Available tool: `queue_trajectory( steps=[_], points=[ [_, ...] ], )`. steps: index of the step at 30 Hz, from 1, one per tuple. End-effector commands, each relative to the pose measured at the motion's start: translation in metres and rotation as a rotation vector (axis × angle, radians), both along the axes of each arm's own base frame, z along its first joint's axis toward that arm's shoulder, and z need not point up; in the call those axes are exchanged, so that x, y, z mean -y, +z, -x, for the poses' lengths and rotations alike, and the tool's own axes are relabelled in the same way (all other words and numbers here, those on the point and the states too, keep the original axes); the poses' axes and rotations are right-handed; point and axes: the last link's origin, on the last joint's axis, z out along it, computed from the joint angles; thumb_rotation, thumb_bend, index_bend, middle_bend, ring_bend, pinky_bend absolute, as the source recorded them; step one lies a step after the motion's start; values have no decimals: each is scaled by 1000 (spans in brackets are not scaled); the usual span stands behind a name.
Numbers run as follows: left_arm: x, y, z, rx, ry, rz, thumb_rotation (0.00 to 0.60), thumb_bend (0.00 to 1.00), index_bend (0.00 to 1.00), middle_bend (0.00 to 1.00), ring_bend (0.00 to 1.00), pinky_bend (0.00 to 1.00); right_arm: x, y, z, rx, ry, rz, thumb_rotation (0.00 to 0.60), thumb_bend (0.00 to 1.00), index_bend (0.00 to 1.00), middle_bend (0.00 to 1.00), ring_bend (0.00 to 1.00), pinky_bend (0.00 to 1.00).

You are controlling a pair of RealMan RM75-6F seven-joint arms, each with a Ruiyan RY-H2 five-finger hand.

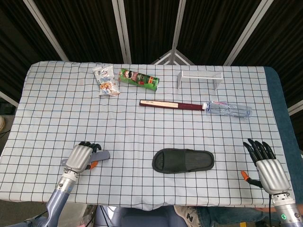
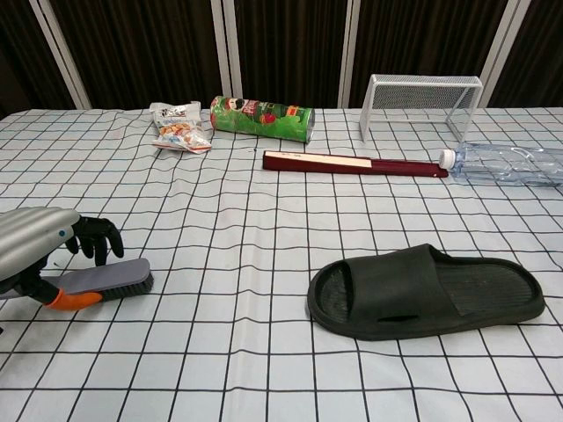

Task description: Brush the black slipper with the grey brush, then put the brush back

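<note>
The grey brush [image 1: 100,155] [image 2: 110,280] lies bristles-down on the checked cloth at the front left. My left hand [image 1: 81,157] [image 2: 40,251] sits over its handle, black fingers arched down on the far side and the orange-tipped thumb against the near side. The fingers do not look closed on it. The black slipper [image 1: 183,161] [image 2: 427,292] lies sole-down at the front middle, well to the right of the brush. My right hand [image 1: 265,168] rests open at the front right corner, fingers spread and nothing in it. It appears only in the head view.
Along the back are a snack bag [image 1: 105,80], a green crisp tube [image 1: 138,78] on its side and a white wire rack [image 1: 200,77]. A dark red folded fan [image 1: 170,104] and a plastic bottle [image 1: 228,109] lie mid-table.
</note>
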Motion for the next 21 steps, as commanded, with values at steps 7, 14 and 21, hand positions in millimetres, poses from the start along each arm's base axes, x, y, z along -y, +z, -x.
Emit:
queue_trajectory(
  steps=[7,14,21],
  points=[
    [1,-1,0,-1,-2,3,600,410,404,489,399,356,0,2,1,1,-5,5,524,364,0,0,0,0],
    [0,-2,2,-2,4,10,600,497,414,494,402,356,1,3,1,1,-7,10,524,364,0,0,0,0],
    [-3,-1,2,21,15,10,600,712,494,561,471,440,1,3,0,2,-7,11,526,363,0,0,0,0]
  ],
)
